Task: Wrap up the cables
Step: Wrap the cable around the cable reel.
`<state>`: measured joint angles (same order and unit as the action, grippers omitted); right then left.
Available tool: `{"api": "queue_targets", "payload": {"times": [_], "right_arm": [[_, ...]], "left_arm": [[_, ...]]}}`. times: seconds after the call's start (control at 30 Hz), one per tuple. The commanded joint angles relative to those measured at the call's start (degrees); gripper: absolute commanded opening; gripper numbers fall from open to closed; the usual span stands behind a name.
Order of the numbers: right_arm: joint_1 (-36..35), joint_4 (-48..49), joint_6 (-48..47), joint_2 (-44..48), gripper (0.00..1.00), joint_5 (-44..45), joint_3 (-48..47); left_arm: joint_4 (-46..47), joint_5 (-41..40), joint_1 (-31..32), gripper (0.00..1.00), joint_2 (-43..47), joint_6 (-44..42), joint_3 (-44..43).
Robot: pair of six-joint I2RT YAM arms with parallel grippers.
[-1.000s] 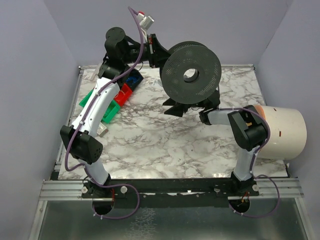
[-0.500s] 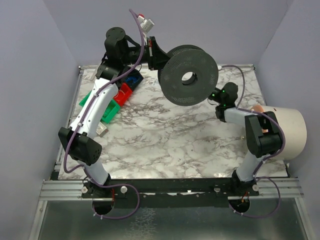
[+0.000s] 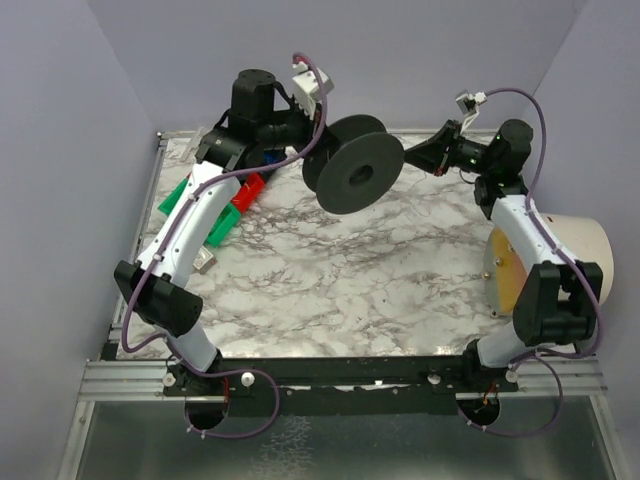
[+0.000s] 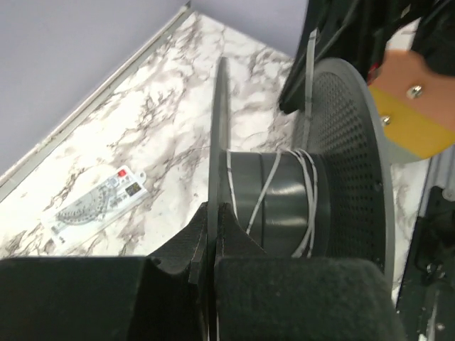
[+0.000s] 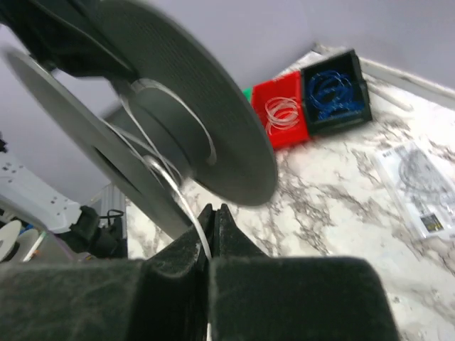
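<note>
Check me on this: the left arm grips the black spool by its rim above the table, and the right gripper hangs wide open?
One slip: the right gripper is shut, pinching the thin pale strand that runs off the spool, as the right wrist view shows. The left gripper does grip the spool's rim above the table.

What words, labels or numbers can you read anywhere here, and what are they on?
No text can be read.
Clear packet: its white label carries dark print and a red mark, too small and blurred to read in either wrist view.
Spool and cable: no lettering shows.
</note>
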<state>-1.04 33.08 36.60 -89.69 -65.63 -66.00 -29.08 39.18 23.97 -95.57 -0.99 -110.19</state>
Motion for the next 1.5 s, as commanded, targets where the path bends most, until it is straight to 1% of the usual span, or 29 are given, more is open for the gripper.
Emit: {"api": "queue_targets", "payload": {"times": [0.0, 0.1, 0.17, 0.23, 0.37, 0.4, 0.47, 0.57, 0.63, 0.73, 0.93, 1.0, 1.07, 1.23, 1.33, 1.47], "right_arm": [[-0.28, -22.03, -10.42, 4.89, 0.0, -9.28, -6.4], [-0.56, -30.11, -13.73, 6.58, 0.0, -11.67, -9.63], [-1.51, -32.75, -14.5, 7.31, 0.0, -12.83, -10.87], [-3.38, -33.76, -14.37, 7.77, 0.0, -13.34, -11.54], [-7.21, -43.28, -19.53, 6.8, 0.0, -12.6, -15.98], [-7.95, -43.78, -19.7, 6.42, 0.0, -12.45, -16.72], [-9.6, -41.13, -18.4, 6.19, 0.0, -12.17, -16.67], [-12.71, -31.84, -12.36, 5.74, 0.0, -12.1, -14.35], [-15.37, -28.41, -9.67, 4.84, 0.0, -10.84, -14.2], [-19.74, -28.4, -10.11, 3.02, 0.0, -7.75, -15.11], [-26.6, -34.73, -16.21, -0.24, 0.0, -3.05, -16.23], [-28.13, -36.52, -18.54, -0.5, 0.0, -1.92, -15.33], [-29.47, -38.54, -21.9, -0.75, 0.0, -0.89, -14.21], [-31.38, -37.75, -25.07, -0.5, 0.0, 0.02, -8.29], [-31.4, -36.85, -26.32, -0.09, 0.0, 1.49, -5.16], [-31.38, -35.03, -27.25, 1.21, 0.0, 2.9, -1.51]], "left_arm": [[-4.14, -13.65, 4.81, 0.0, 2.53, -11.22, 1.79], [-4.08, -20.0, 6.91, 0.0, 1.75, -12.36, 2.17], [-3.3, -24.2, 7.88, 0.0, 1.05, -12.18, 2.31], [-2.38, -27.34, 8.67, 0.0, 0.39, -11.52, 2.31], [-1.16, -32.49, 10.28, 0.0, -0.73, -10.01, 2.49], [-0.72, -33.99, 10.68, 0.0, -0.9, -9.32, 2.66], [0.03, -36.79, 11.28, 0.0, -1.22, -8.01, 3.25], [1.18, -40.48, 11.56, 0.0, -1.82, -5.51, 4.27], [2.06, -42.61, 11.62, 0.0, -2.29, -3.47, 5.02], [2.89, -43.95, 11.55, 0.0, -2.81, -0.24, 5.74], [3.66, -45.49, 11.35, 0.0, -3.43, 5.92, 5.95], [3.82, -45.14, 10.75, 0.0, -3.35, 8.16, 5.75], [4.32, -42.47, 9.27, 0.0, -3.19, 11.06, 5.53], [8.02, -30.26, 3.4, 0.0, -2.34, 19.37, 6.28], [10.29, -24.79, 0.14, 0.0, -1.26, 22.67, 7.54], [13.53, -18.4, -2.54, 0.0, 0.69, 25.78, 10.09]]}}
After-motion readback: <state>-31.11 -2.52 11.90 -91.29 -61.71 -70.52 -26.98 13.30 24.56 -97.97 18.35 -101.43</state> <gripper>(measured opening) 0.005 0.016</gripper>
